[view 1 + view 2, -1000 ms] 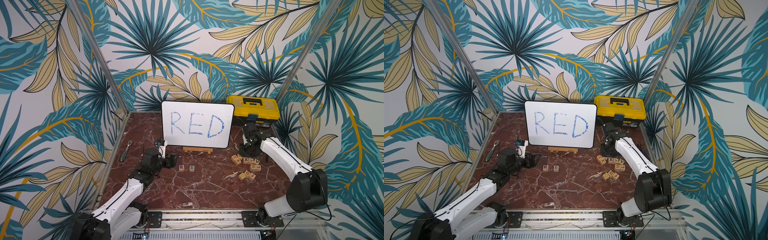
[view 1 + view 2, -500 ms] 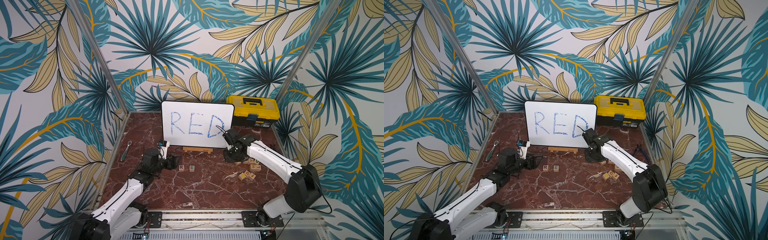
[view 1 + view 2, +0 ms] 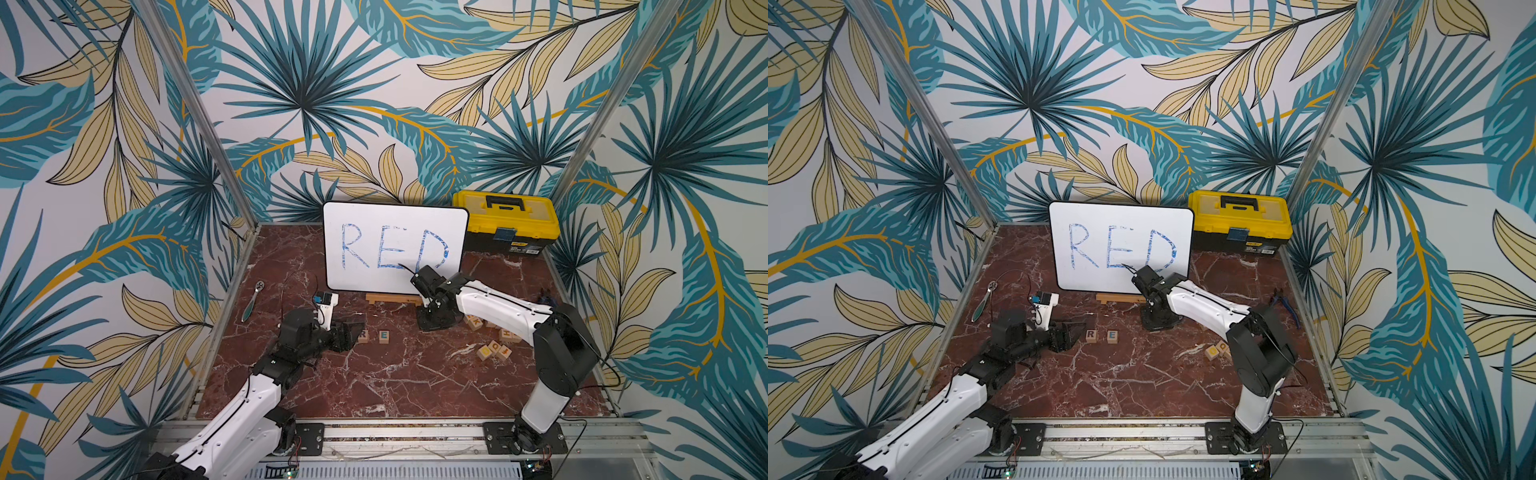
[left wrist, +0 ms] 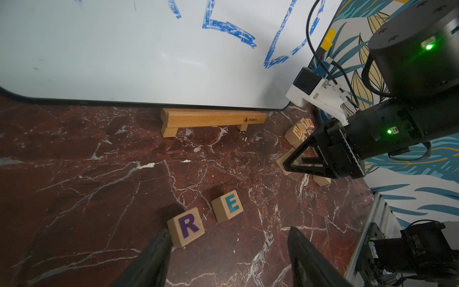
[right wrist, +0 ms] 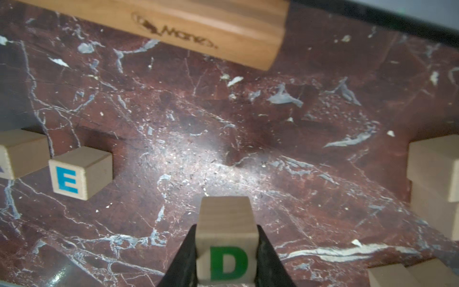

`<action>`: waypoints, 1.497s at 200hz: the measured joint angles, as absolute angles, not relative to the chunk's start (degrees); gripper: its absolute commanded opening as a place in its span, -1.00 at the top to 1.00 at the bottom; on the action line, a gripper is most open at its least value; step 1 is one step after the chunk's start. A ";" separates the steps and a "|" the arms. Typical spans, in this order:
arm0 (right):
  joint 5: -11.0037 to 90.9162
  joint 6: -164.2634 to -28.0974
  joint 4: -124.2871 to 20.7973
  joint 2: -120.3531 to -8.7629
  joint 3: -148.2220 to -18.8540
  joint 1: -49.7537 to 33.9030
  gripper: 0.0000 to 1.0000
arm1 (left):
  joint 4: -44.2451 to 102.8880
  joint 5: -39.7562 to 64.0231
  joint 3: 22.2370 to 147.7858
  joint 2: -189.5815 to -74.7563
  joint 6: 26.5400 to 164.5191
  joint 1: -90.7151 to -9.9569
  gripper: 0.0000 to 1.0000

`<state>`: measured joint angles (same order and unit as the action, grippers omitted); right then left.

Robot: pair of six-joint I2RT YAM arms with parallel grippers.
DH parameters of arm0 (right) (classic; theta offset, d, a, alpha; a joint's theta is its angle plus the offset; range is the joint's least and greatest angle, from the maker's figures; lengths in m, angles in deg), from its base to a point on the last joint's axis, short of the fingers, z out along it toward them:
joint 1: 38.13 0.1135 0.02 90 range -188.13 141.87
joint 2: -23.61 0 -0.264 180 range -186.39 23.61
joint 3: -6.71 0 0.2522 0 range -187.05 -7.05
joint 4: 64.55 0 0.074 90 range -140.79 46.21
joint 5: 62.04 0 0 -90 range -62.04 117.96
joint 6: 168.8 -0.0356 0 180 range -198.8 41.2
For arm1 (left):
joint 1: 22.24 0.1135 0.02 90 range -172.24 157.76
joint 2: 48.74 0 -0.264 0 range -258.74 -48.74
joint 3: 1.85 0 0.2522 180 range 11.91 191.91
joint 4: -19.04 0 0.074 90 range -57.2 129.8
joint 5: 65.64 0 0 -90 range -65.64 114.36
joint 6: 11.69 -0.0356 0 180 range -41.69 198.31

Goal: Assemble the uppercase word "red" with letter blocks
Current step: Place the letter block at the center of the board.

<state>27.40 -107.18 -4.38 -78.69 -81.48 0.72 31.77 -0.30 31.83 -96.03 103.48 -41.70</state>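
**D block gripped, R and E down, last slot open**

The table (image 3: 395, 386), red marble, carries everything. The whiteboard (image 3: 395, 245) stands beyond both pincers on a wooden stand (image 4: 213, 119), presumably as the spelling reference. The yellow toolbox (image 3: 505, 220) sits further back still and is probably not part of this job.

The right pincer (image 5: 226, 231) is clamped on the D block (image 5: 227, 248). Its jaws press two opposite sides and the green letter faces the wrist camera, likely so it lands readable. The left pincer (image 4: 229, 236) gapes wide and holds nothing. The R block (image 4: 188, 227) sits right at one fingertip (image 4: 162, 244). The E block (image 4: 227, 205) is just past R with a small gap, toward the right pincer. My guess is the left parks there to steady or nudge the row. The free spot for D is between E and the right pincer.

Hard to tell:
- D is hidden under the right pincer in both top views, so I can't say whether it hangs or rests on the table.
- Whether the fingertip touches R or is only beside it is unclear.
- R is cut off at the edge of the right wrist view.
- The spare blocks (image 3: 494, 347), on the right pincer's far side from the row, are partly behind the right arm (image 3: 498, 303), and their letters are mostly unreadable.
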 measured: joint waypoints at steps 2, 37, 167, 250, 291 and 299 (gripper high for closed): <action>27.42 -107.40 -4.47 -78.89 -81.61 0.94 0.43 | 31.74 -0.32 31.83 -96.01 103.48 -41.70 -0.49; 27.36 -110.48 -4.95 -82.28 -83.62 3.76 0.43 | 31.72 -0.35 31.83 -96.03 103.46 -41.70 -0.49; 26.04 -115.53 -2.33 -87.92 -88.41 7.00 0.42 | 31.72 -0.35 31.83 -95.98 103.43 -41.70 -0.49; 25.85 -117.69 -1.50 -89.36 -90.20 7.85 0.40 | 31.72 -0.35 31.83 -95.96 103.43 -41.70 -0.49; 25.74 -118.67 -0.86 -90.76 -90.73 9.23 0.38 | 31.72 -0.35 31.83 -95.96 103.43 -41.70 -0.49; 25.61 -118.91 -0.75 -91.13 -91.10 9.20 0.38 | 31.72 -0.35 31.83 -95.96 103.43 -41.70 -0.49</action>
<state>25.61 -118.91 -0.75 -91.13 -91.10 9.20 31.72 -0.35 31.83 -95.96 103.43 -41.70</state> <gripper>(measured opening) 0.328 0.745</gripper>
